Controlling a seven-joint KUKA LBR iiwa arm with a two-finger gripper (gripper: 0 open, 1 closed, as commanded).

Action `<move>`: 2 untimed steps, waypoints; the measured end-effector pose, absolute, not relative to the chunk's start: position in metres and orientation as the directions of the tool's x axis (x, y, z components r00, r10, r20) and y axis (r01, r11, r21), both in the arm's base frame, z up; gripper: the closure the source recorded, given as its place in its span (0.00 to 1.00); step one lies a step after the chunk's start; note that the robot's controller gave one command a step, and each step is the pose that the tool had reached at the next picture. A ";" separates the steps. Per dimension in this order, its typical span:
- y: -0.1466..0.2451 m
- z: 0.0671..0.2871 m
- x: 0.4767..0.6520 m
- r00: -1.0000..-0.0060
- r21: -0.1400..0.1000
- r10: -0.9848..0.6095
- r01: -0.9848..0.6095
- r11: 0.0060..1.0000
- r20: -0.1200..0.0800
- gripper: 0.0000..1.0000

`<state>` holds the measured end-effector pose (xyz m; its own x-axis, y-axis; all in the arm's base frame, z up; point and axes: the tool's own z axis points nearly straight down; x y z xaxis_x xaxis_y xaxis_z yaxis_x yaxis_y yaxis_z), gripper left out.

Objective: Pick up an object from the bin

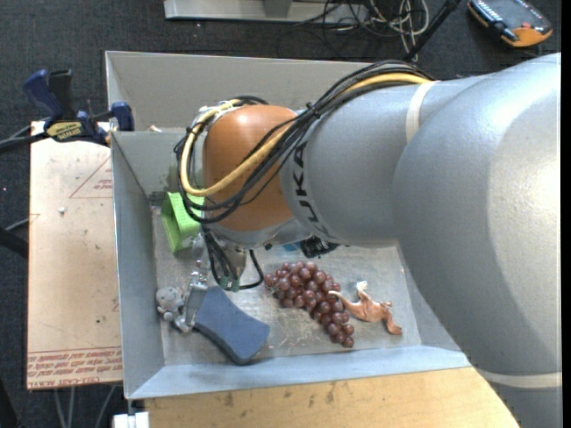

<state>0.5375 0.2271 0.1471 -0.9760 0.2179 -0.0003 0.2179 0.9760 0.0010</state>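
Poised low at left front of bin, over blue-grey wedge block beside small grey figure. Cannot tell whether jaws released or clenched. Best centred across wedge, clear of grape bunch, before closing.

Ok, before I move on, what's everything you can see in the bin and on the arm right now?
grape bunch: one, dark red, middle of the bin floor
toy animal: one, orange-tan, just right of the grapes
wedge block: one, slate blue, front left
lumpy figure: one, grey, by the left wall
green block: one, bright green, left side, partly under the arm's cover
bin: one, grey metal
arm: one, grey, in from the right
cover: one, orange, on the wrist
cables: several, yellow and black, along the arm
tool: one, metallic, low between figure and wedge
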 end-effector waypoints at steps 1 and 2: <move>0.226 0.140 0.536 -0.977 0.000 0.212 0.212 0.977 0.001 0.00; 0.211 0.134 0.511 -0.966 0.001 0.259 0.259 0.966 0.001 0.00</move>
<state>0.5109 0.2113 0.1343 -0.9660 0.2586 0.0009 0.2586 0.9660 0.0007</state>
